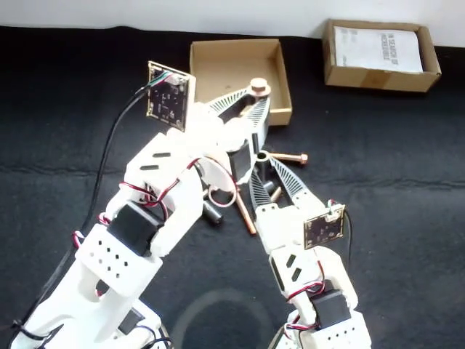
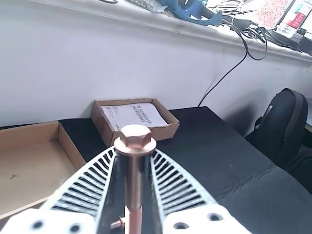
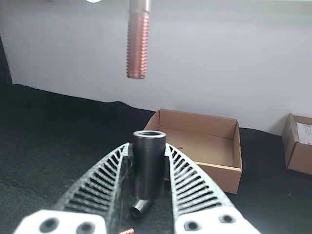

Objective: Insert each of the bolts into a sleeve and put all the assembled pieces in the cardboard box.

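Gripping the bolt (image 2: 133, 178) head-up between clenched fingers, the left gripper (image 2: 135, 151) hangs its threaded tip above and nearly over the right gripper (image 3: 148, 147). That gripper clamps a sleeve (image 3: 147, 165) upright with its bore facing up, seemingly so the thread can drop straight in. The cardboard box (image 3: 219, 176) sits beyond both grippers, ready for the finished piece.

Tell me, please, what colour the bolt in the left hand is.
The bolt is copper-coloured, shown best in the left wrist view.
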### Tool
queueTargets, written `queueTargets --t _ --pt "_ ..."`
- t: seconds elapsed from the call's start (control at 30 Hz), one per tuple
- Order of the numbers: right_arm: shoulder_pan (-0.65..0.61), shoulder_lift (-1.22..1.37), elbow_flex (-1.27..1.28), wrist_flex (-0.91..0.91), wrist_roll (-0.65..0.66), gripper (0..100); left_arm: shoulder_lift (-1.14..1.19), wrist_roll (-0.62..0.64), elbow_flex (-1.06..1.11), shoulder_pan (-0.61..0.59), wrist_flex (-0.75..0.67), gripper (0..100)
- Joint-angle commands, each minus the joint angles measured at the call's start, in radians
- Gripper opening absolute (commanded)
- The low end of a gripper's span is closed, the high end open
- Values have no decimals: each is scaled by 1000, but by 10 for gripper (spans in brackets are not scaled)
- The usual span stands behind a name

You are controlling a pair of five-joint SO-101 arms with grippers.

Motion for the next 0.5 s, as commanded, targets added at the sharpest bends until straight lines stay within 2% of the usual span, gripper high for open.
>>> queueTargets --t 0.0,0.17,0.47 --pt "7 -2 142 -15 6 8 -33 5 -2 12 -23 9" --pt "7 -1 142 -15 6 8 -10 3 47 71 -64 9" --pt "10 -5 142 -13 6 7 22 3 139 76 -80 9"
